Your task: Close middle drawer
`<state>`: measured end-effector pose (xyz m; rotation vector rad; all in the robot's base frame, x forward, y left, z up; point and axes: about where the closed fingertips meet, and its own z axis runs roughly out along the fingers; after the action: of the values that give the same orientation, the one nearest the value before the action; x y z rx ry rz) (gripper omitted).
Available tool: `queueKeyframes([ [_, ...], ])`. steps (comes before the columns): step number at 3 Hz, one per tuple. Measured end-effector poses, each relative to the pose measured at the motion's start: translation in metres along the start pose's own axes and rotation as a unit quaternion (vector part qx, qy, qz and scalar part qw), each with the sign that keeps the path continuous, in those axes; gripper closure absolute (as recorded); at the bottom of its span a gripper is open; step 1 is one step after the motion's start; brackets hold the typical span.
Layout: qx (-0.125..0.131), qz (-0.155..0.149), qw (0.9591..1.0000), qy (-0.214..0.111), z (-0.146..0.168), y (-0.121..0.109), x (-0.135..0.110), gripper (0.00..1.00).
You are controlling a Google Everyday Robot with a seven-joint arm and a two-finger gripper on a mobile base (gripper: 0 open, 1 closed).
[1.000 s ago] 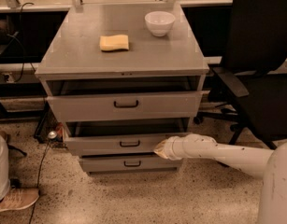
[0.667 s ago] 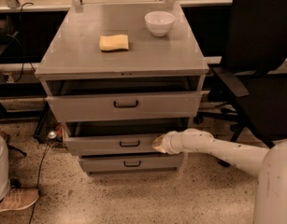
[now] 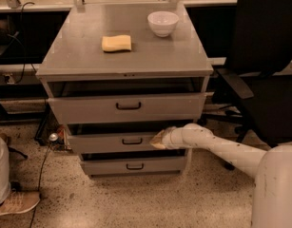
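Cabinet [image 3: 79, 61] front: gripper [image 3: 158, 139] touches middle drawer [image 3: 107, 143] (open or closed, cannot tell), handle [image 3: 131, 140] just left, so push straight, level.

The single camera looks forward and steeply down, at middling range, onto the top and front of the grey metal three-drawer bench [image 3: 88, 63]. The white tubular arm [image 3: 217, 146] enters from lower right. The end effector [image 3: 159, 139] sits mid-frame at the grey middle drawer [image 3: 102, 142] front.
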<state>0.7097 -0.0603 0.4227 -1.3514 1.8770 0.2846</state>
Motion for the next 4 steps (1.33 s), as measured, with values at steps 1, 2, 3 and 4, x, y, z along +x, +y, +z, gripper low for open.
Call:
queueKeyframes([
  [1,0.000,0.000,1.0000,0.000,-0.0003,0.0002,0.0002,1.00],
  [2,0.000,0.000,1.0000,0.000,-0.0003,0.0002,0.0002,1.00],
  [3,0.000,0.000,1.0000,0.000,-0.0004,0.0008,0.0001,1.00],
  [4,0.000,0.000,1.0000,0.000,-0.0004,0.0009,0.0000,0.96],
])
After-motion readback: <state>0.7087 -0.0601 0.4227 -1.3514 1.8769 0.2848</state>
